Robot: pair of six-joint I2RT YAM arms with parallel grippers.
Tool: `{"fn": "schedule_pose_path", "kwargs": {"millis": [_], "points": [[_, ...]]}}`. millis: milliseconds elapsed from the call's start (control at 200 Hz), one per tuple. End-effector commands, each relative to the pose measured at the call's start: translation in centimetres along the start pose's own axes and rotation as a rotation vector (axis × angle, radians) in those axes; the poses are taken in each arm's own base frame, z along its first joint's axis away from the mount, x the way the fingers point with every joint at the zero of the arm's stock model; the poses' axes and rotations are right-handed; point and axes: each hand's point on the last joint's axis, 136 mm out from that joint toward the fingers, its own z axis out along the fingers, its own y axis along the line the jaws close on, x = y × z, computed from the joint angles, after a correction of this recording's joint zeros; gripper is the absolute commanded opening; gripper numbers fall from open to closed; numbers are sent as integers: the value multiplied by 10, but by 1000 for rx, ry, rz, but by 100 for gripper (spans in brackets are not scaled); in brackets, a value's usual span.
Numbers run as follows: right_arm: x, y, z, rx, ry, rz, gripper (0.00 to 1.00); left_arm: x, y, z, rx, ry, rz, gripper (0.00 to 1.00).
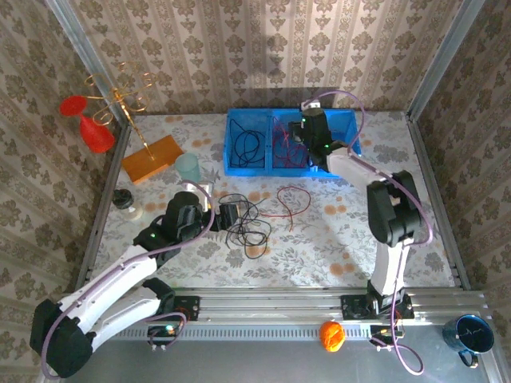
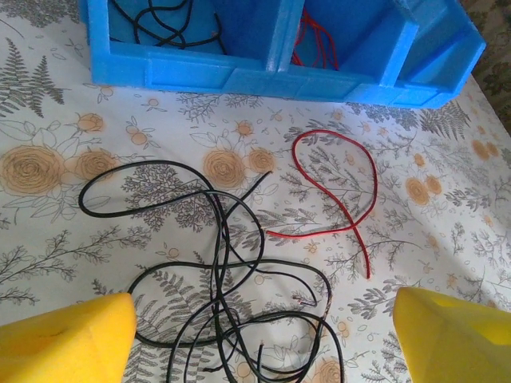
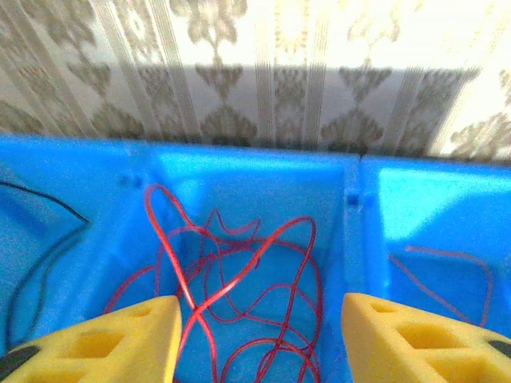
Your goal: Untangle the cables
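Right wrist view: right claw point(image 3: 262, 327) stands open over red cables point(image 3: 239, 277) in the middle compartment of the bin point(image 3: 239, 169); I should retract straight up, avoiding snags. Left claw point(image 2: 263, 339), open, hovers above black cables point(image 2: 226, 263) on the counter, at seven o'clock from the bin.

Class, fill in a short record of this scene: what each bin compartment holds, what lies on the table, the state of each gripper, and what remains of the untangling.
Bin: blue, with compartments
Left compartment: black cables
Middle compartment: red cables
Table: black tangle, with one red cable looped beside it
Left gripper: open, above the black tangle
Right gripper: open, over the red cables in the bin
Remaining: the black tangle is not yet pulled apart; the red cable is not yet in the bin
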Motion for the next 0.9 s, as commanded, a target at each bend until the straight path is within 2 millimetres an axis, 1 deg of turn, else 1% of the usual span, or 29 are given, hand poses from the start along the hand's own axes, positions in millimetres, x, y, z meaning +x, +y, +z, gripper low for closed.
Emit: {"fn": "schedule_pose_path", "kwargs": {"millis": [0, 55, 140, 250, 310, 370, 390, 395, 430, 490, 525, 545, 570, 585, 655, 715, 830, 895], "points": [[-50, 2, -47, -13, -95, 12, 59, -10, -9, 1, 42, -24, 6, 85], [-57, 0, -62, -14, -96, 15, 60, -10, -11, 3, 51, -17, 9, 85], [-58, -7, -81, -1, -93, 28, 62, -12, -15, 4, 63, -8, 11, 86], [-47, -19, -103, 21, -75, 45, 63, -13, -18, 6, 72, -1, 13, 89], [-34, -29, -116, 49, -51, 55, 64, -13, -19, 6, 71, -6, 15, 92], [-20, -41, -130, 82, -36, 70, 68, -13, -18, 7, 72, -11, 15, 96], [-12, -44, -131, 94, -22, 73, 69, -13, -18, 7, 71, -13, 12, 97], [-16, -45, -136, 94, -34, 80, 69, -13, -18, 7, 69, -14, 12, 97], [-8, -51, -147, 105, -26, 93, 69, -13, -18, 7, 70, -18, 12, 99], [12, -59, -159, 121, 7, 110, 70, -14, -16, 7, 64, -24, 14, 100], [24, -61, -164, 120, 26, 117, 73, -14, -15, 7, 57, -28, 14, 100], [29, -63, -168, 121, 33, 125, 79, -14, -14, 7, 54, -30, 13, 100], [38, -63, -172, 116, 48, 133, 97, -14, -13, 8, 49, -33, 14, 100], [43, -64, -174, 111, 58, 138, 100, -14, -12, 8, 45, -34, 13, 100], [61, -67, -183, 107, 88, 173, 100, -14, -9, 9, 32, -41, 5, 100], [77, -71, -188, 111, 101, 200, 100, -13, -6, 10, 26, -49, -6, 100], [103, -51, -197, -42, 159, 141, 100, -8, -4, 16, 26, -34, -25, 100], [122, -43, -199, -87, 225, 149, 90, -2, -1, 21, 13, -5, -42, 98]]}}
